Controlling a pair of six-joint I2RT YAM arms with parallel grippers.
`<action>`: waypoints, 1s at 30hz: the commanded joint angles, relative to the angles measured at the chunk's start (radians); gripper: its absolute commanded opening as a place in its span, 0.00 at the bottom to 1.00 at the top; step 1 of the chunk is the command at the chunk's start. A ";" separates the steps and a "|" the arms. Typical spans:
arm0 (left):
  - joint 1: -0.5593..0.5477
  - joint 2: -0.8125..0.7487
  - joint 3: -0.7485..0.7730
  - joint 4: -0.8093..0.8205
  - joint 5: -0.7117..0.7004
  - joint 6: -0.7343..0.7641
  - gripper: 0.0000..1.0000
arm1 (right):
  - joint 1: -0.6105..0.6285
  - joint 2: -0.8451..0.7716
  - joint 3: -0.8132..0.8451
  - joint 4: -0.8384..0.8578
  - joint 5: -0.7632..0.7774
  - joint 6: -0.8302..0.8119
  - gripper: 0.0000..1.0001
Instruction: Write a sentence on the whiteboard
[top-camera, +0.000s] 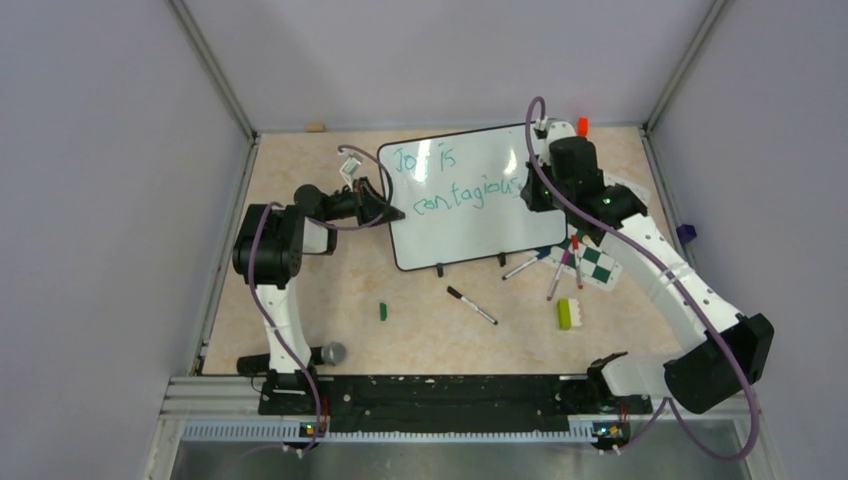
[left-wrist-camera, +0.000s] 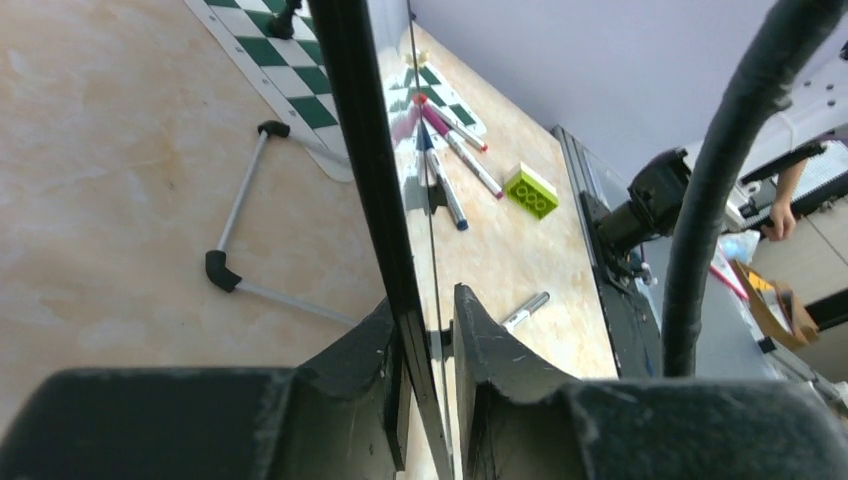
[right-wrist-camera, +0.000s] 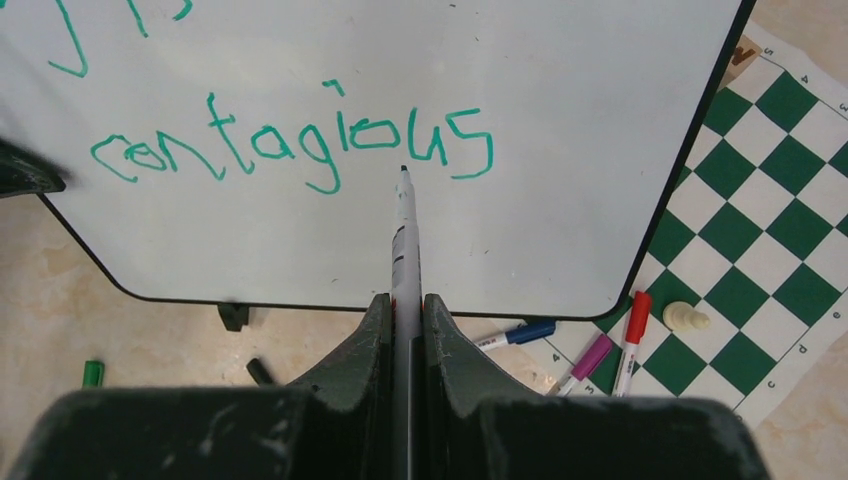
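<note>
The whiteboard (top-camera: 470, 230) stands tilted on small black feet at the back of the table. The sentence (top-camera: 450, 185) reads "Joy is contagious" in teal-green, in two lines. My left gripper (top-camera: 393, 212) is shut on the board's left edge; the left wrist view shows the black frame (left-wrist-camera: 360, 120) between its fingers (left-wrist-camera: 425, 300). My right gripper (top-camera: 532, 188) is shut on a white marker (right-wrist-camera: 404, 230). The marker's tip sits just under the word "contagious" (right-wrist-camera: 300, 150) on the board (right-wrist-camera: 560, 80). I cannot tell whether the tip touches the board.
A green-and-white chess mat (top-camera: 598, 266) lies right of the board with several markers (top-camera: 560, 275) and a white chess piece (right-wrist-camera: 685, 317). A black-capped marker (top-camera: 470, 305), a green cap (top-camera: 382, 311) and a lime brick (top-camera: 566, 314) lie in front.
</note>
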 joint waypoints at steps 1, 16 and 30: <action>0.002 -0.006 -0.017 0.093 0.128 0.019 0.28 | -0.010 -0.058 -0.007 -0.005 -0.009 0.012 0.00; 0.034 -0.163 -0.128 0.092 0.117 0.039 0.99 | -0.010 -0.107 -0.018 -0.030 -0.010 0.024 0.00; 0.147 -0.353 -0.386 0.092 -0.047 0.207 0.99 | -0.009 -0.170 -0.013 -0.068 -0.004 0.028 0.00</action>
